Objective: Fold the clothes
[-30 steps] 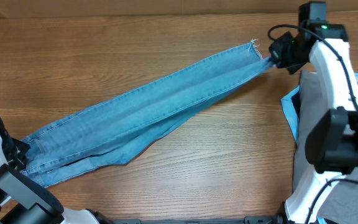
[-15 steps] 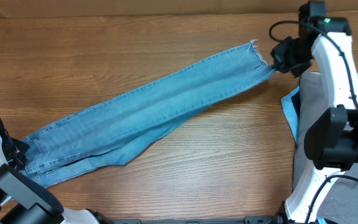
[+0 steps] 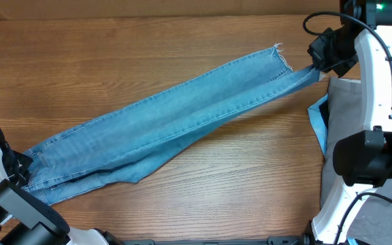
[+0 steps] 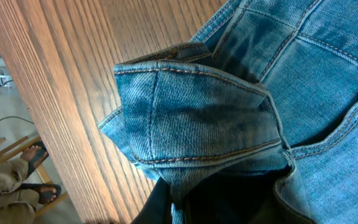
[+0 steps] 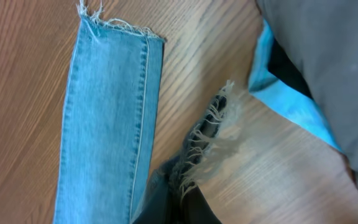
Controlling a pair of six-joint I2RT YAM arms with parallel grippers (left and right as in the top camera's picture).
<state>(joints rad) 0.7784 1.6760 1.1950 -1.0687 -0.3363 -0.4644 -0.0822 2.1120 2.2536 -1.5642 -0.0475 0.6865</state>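
Right gripper (image 3: 318,67) is clenched on one frayed hem of the jeans (image 3: 175,126), at 2 o'clock on the table (image 3: 114,54), its arm stretched far forward. Left gripper (image 3: 20,170) is clamped on the bunched waistband at 8 o'clock, arm tucked low. One pair of jeans lies taut, diagonally between the two arms. One grey garment (image 3: 342,102) and one blue item (image 3: 316,119) lie at 3 o'clock.

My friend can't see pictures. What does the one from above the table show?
Light-blue jeans lie stretched slantwise across a wooden table, the left gripper pinching the waistband end and the right gripper a frayed ankle hem. Grey trousers and a bright blue item lie at the right.
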